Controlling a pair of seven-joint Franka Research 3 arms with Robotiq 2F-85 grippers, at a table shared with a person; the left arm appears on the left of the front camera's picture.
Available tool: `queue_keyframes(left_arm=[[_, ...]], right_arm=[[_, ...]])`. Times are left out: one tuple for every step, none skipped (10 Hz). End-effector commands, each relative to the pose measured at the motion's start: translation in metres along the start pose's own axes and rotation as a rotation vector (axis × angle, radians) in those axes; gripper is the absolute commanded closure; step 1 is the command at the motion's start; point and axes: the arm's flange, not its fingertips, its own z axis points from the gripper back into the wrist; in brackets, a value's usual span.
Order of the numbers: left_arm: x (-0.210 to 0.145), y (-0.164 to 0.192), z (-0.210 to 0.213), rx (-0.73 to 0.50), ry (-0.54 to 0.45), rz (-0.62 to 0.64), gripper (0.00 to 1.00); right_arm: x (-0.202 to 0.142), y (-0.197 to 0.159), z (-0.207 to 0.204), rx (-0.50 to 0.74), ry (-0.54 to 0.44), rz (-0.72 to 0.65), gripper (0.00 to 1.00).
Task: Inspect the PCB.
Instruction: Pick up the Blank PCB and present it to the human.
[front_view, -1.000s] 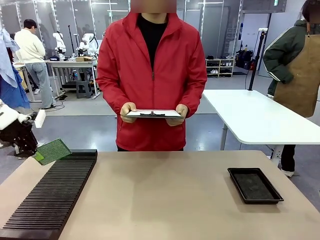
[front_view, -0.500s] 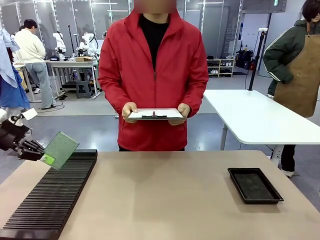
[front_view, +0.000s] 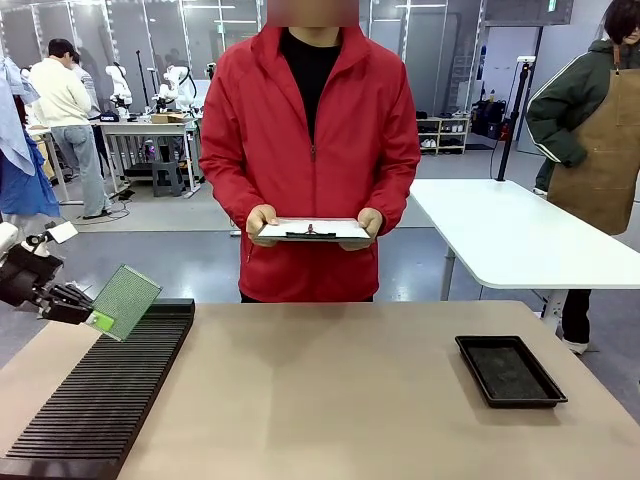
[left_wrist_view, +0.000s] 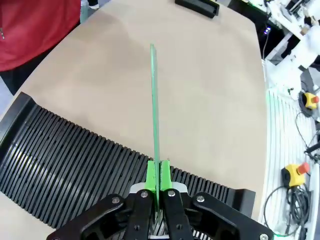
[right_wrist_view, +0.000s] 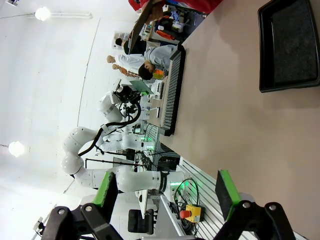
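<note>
Grey floor (front_view: 170, 255), white table (front_view: 520, 240) at right, shelving (front_view: 440, 135) behind, workbench (front_view: 140, 129) at left

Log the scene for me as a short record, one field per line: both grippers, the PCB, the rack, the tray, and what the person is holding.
left gripper: shut on the PCB's edge
PCB: held in the air, tilted, near the rack's far end
rack: black, slotted, on the left of the table
right gripper: open, holding nothing
tray: black, on the table's right side
person: stands at the far side, holds a clipboard level
</note>
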Motion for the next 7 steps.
queue_keyframes(left_arm=[[0.001, -0.002, 0.003, -0.003, 0.007, -0.021, 1.00], [0.000, 0.000, 0.000, 0.000, 0.000, 0.000, 0.97], [0.000, 0.011, 0.003, -0.168, -0.090, 0.148, 0.97], [0.004, 0.020, 0.001, -0.281, -0.166, 0.264, 0.97], [0.008, 0.032, -0.009, -0.307, -0.210, 0.430, 0.97], [0.014, 0.043, -0.023, -0.342, -0.246, 0.480, 0.97], [0.022, 0.052, -0.039, -0.480, -0.309, 0.570, 0.97]], right_arm=[[-0.001, 0.001, 0.000, 0.010, -0.004, 0.002, 0.00], [-0.001, 0.001, 0.000, 0.010, -0.004, 0.002, 0.00], [-0.001, 0.001, 0.000, 0.010, -0.004, 0.002, 0.00], [-0.001, 0.001, 0.000, 0.010, -0.004, 0.002, 0.00], [-0.001, 0.001, 0.000, 0.010, -0.004, 0.002, 0.00], [-0.001, 0.001, 0.000, 0.010, -0.004, 0.002, 0.00], [-0.001, 0.001, 0.000, 0.010, -0.004, 0.002, 0.00]])
